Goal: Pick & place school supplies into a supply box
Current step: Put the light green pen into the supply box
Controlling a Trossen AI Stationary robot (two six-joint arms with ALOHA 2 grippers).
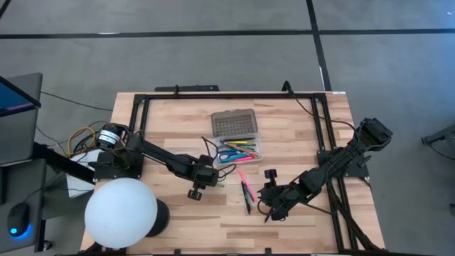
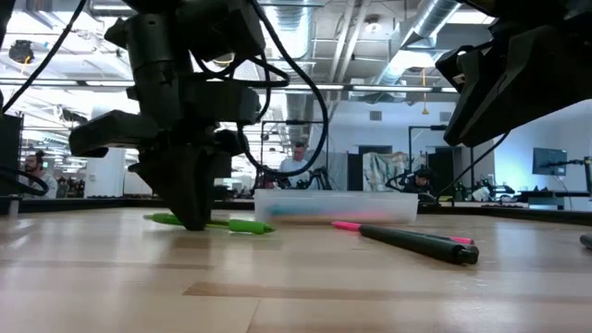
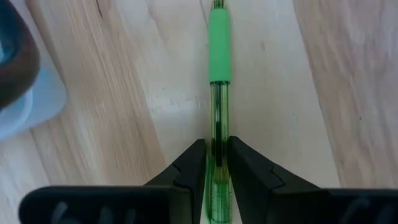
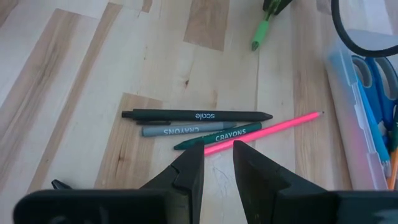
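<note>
Green pen (image 3: 218, 106) lies right under my left wrist, its clear barrel between my left gripper (image 3: 216, 163) fingers, which are still slightly open around it while it rests flat on the bench (image 1: 284, 220). From above, that gripper (image 1: 206, 176) sits just off the supply box's (image 1: 239, 135) near-left corner, a little toward the near edge of the bench. The box lies open near the bench's middle, its grid lid folded toward the far edge and its tray already holding several pens and the blue scissors (image 4: 373, 78).

My right gripper (image 4: 217, 163) hovers over a loose cluster between the box and the near edge: a black pen (image 4: 196, 115), a grey crayon (image 4: 168, 131), a dark green crayon (image 4: 217, 137) and a pink pencil (image 4: 264, 132). Its fingers stand slightly apart with nothing between them.

What worries me is the coming grip on the green pen. My fingers are around it near its middle, but I judge it may tilt or swing as I lift, and a slick barrel could slip out. A drooping end could catch the tray's wall or knock pens already inside. My two arms are also close together here; if both move toward the box at once, I judge they could collide. On the right, the four pieces touch and overlap, so closing there may grab two or scatter them.
</note>
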